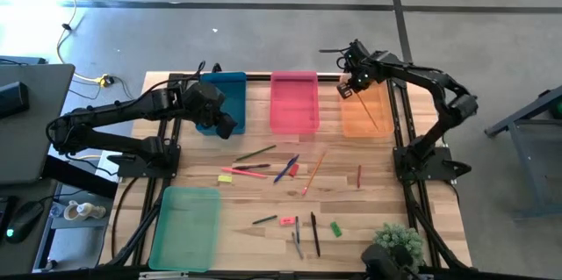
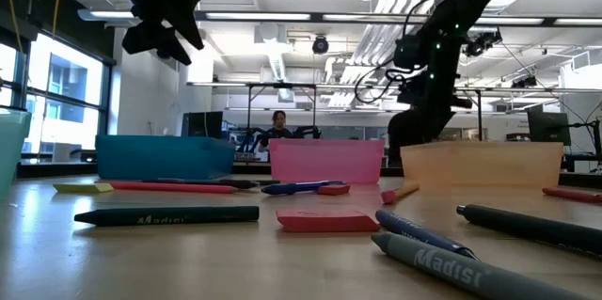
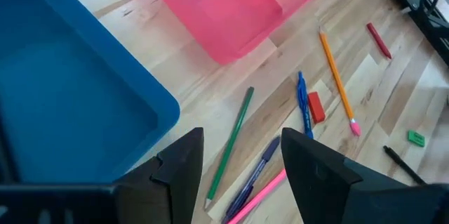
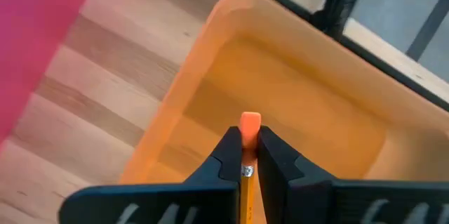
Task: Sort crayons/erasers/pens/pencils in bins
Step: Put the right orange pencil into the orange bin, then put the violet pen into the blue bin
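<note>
My right gripper (image 4: pixel 250 147) hangs over the far part of the orange bin (image 1: pixel 351 122), shut on an orange pencil (image 1: pixel 367 113). My left gripper (image 3: pixel 242 182) stands open above the blue bin's near right corner (image 1: pixel 237 126) with nothing between its fingers. Below it on the table lie a green pencil (image 3: pixel 231 140), a blue pen (image 3: pixel 303 104) and a pink pencil (image 3: pixel 256 194). A pink bin (image 1: pixel 294 102) stands between the blue bin and the orange one. A light green bin (image 1: pixel 186 227) lies at the near left. My right gripper pinches the pencil between its two fingers just behind the eraser end (image 4: pixel 247 170). The orange eraser (image 4: pixel 250 122) sticks out past the fingertips. The fingers come steeply from above. The shaft (image 1: pixel 373 122) slants away over the orange bin toward the table's near side.
Loose on the middle of the table are an orange pencil (image 1: pixel 313 172), a red crayon (image 1: pixel 358 175), a yellow eraser (image 1: pixel 226 176), a pink eraser (image 1: pixel 287 220), a green eraser (image 1: pixel 335 227) and dark pens (image 1: pixel 314 233). A small plant (image 1: pixel 395 240) stands at the near right.
</note>
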Controlling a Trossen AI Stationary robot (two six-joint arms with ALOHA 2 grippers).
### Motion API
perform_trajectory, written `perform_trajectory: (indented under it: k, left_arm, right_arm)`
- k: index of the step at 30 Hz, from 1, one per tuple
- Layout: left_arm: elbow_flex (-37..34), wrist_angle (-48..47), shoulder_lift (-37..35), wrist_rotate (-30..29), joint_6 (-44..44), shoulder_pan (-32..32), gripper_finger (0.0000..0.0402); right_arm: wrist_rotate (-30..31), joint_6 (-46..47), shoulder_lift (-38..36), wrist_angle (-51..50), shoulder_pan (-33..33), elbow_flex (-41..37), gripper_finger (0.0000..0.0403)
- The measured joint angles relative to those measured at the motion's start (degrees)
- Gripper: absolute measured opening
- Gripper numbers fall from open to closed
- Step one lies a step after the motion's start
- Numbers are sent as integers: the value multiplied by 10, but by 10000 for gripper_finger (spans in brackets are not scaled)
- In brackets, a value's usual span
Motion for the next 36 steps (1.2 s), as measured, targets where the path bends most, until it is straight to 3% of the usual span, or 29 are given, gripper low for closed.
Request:
perform_trajectory:
  k: [7,16,20,27,36]
  left_arm:
    - [0,0,0,0,0,-38,181]
    - [0,0,24,-2,24,-98,181]
    - [0,0,33,-2,53,-121,181]
    - [0,0,33,-3,106,-148,181]
    - [0,-1,33,-8,188,-155,181]
  right_arm:
    - [13,-7,21,4,-1,0,21]
    - [13,-6,20,-10,-1,0,101]
    - [13,23,12,-34,-1,0,119]
    - [5,74,-69,-79,15,0,121]
    - [-39,181,-180,-82,99,0,122]
